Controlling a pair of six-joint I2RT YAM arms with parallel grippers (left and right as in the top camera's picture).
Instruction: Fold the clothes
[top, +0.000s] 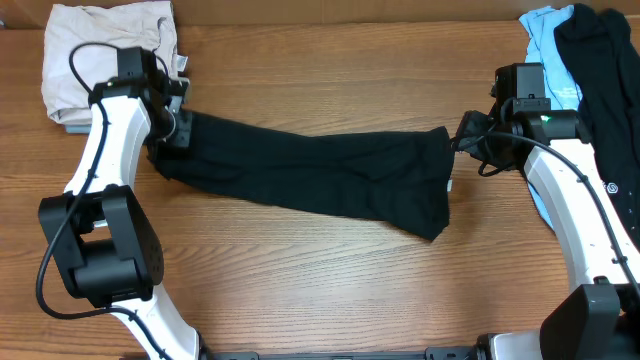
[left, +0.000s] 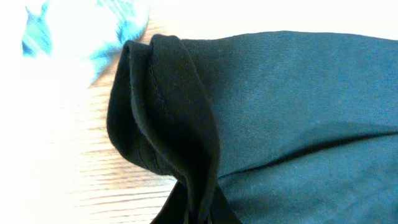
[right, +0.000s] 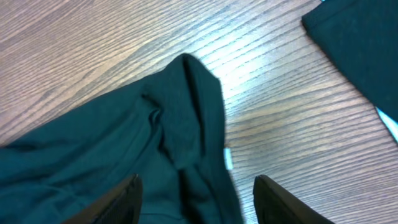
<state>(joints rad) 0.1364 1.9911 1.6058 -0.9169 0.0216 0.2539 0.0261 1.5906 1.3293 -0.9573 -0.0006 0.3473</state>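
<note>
Nearby — beige garment (top: 105, 50), blue garment (top: 545, 35) — black garment (top: 320, 170) between.

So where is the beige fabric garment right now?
Overhead view: the beige fabric garment lies at the wooden table's far left corner, beyond the left gripper.

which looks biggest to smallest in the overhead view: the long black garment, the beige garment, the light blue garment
1. long black garment
2. beige garment
3. light blue garment, though it lies partly under a second black garment, so only its visible part ranks smallest.
</note>
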